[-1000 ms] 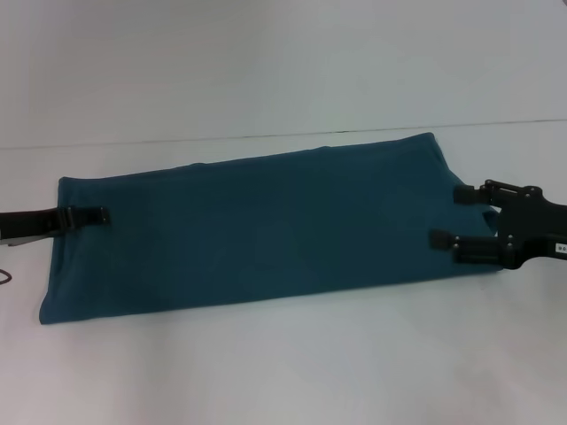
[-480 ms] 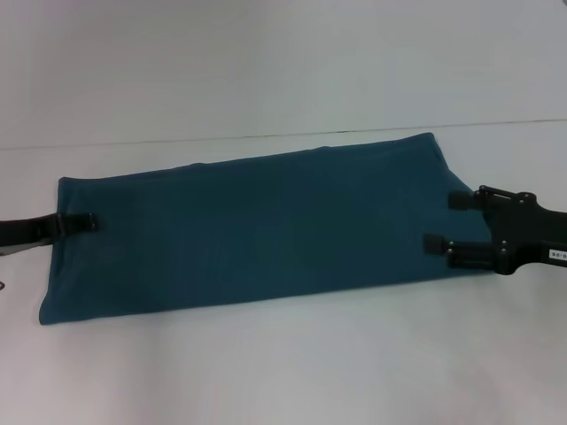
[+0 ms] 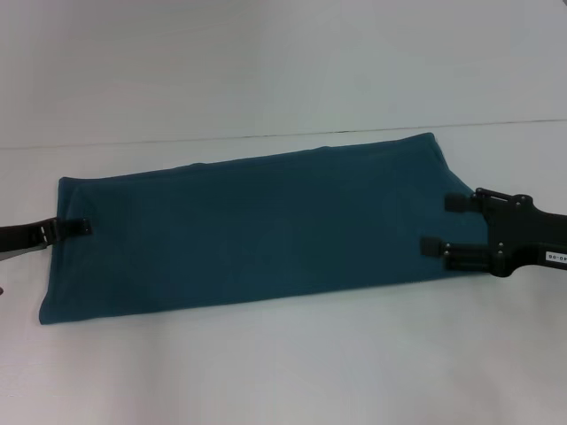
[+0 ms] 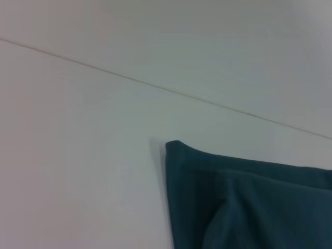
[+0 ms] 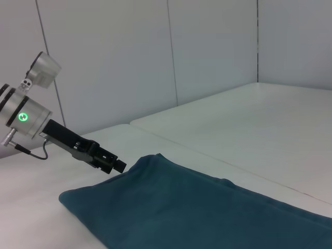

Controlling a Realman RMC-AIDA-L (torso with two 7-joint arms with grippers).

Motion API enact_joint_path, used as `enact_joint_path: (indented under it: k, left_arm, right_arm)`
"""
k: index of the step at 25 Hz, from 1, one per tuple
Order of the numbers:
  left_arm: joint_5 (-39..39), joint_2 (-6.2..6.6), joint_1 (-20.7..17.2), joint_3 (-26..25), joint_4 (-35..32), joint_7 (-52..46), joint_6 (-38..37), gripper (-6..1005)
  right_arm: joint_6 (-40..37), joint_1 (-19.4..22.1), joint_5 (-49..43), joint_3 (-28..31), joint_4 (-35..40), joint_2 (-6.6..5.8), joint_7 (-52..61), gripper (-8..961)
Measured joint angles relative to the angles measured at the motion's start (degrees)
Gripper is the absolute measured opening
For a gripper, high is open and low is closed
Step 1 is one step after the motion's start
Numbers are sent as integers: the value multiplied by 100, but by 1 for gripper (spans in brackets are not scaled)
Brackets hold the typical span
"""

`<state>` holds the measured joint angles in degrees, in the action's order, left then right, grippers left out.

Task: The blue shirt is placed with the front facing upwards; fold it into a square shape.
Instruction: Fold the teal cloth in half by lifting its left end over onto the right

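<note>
Right hand [image 3: 436, 225] at the shirt's right short edge, fingers spread wide, one finger [image 3: 457, 203] over the far part of the edge, the other over the near part, both well above the cloth, nothing pinched yet. Left hand [image 3: 78, 227] at the left short edge, about mid-height; only one slim dark finger visible in head view, also seen from the right wrist view [image 5: 106, 160] touching or just at the edge; open or closed, cannot tell.

Blue shirt [image 3: 248, 226] flat on the white counter [image 3: 283, 372], already a long narrow band, long axis left to right, slightly skewed, far-right corner highest. No print or collar visible, plain teal side up. Left wrist view shows a corner [image 4: 176, 148] with stacked layers and a soft fold ridge.

Handling, judged: light, limp knit, several layers thick, no stiffness; will sag and drape once lifted, layers may slide apart if only the top one is caught. Not fragile, not slippery on the matte counter. Best hold at a short end, pinching all layers at both corners or across the edge, then carrying that end over toward the other to halve the band into a square. Risk: uneven pinch giving a crooked fold.
</note>
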<state>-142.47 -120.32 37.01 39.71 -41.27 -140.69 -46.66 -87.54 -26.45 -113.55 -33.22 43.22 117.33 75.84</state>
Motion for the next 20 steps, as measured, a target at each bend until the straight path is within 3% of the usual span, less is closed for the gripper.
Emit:
enact_joint_path:
  k: [20]
  left_arm:
    - [48, 21, 69, -38, 290, -19, 176, 844]
  right_arm:
    - [15, -9, -1, 0, 2, 9, 0, 917]
